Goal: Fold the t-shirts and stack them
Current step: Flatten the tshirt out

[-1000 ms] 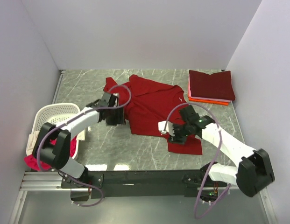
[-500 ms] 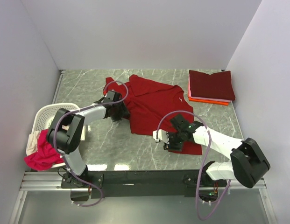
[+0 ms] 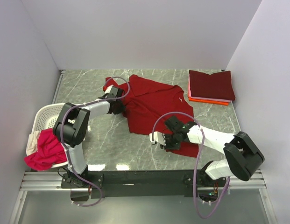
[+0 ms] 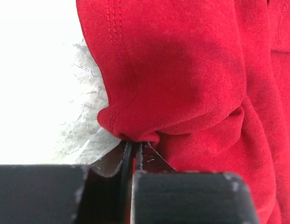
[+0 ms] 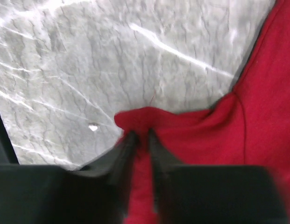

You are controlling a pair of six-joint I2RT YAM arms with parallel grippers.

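A small fold of the dark red t-shirt [image 3: 154,105] is pinched between the nearly closed fingers of the left gripper [image 4: 134,145]. Only a thin slit is left between them, and the cloth is bunched just above the tips. This hold is taken at the shirt's left edge, on its bottom hem. A puckered bit of the same shirt's near sleeve is clamped by the right gripper [image 5: 140,136], whose fingers are drawn in tight on the cloth.

The dark red t-shirt is spread out, rumpled, on the grey marbled table [image 3: 84,88]. Off its far right corner, apart from it, a folded maroon t-shirt [image 3: 211,85] is stacked on an orange t-shirt [image 3: 205,100]. Well to its left a white lattice basket [image 3: 51,114] is seen. A magenta-pink t-shirt [image 3: 42,151] and a cream t-shirt [image 3: 31,142] are draped over the basket's near side.
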